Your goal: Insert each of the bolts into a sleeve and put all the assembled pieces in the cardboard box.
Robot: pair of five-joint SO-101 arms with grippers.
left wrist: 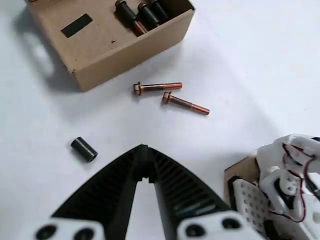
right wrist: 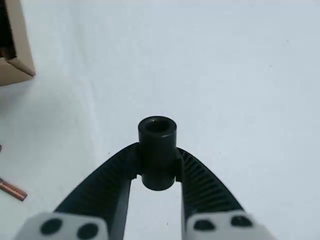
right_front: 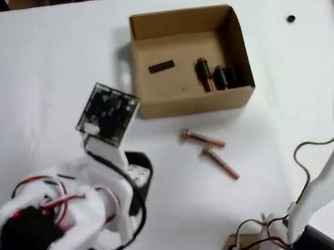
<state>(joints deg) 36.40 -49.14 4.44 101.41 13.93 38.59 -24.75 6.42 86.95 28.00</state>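
Note:
Two copper bolts lie loose on the white table just in front of the cardboard box. Inside the box rest assembled bolt-and-sleeve pieces. My right gripper is shut on a black sleeve, held upright with its bore showing, above bare table. My left gripper is shut and holds nothing. It hangs over the table with a loose black sleeve lying close beside its tips. The two bolts lie beyond it, before the box.
A small black piece, like a sleeve, lies far right of the box. A black label sits on the box floor. The other arm's white base with red wires stands near the left gripper.

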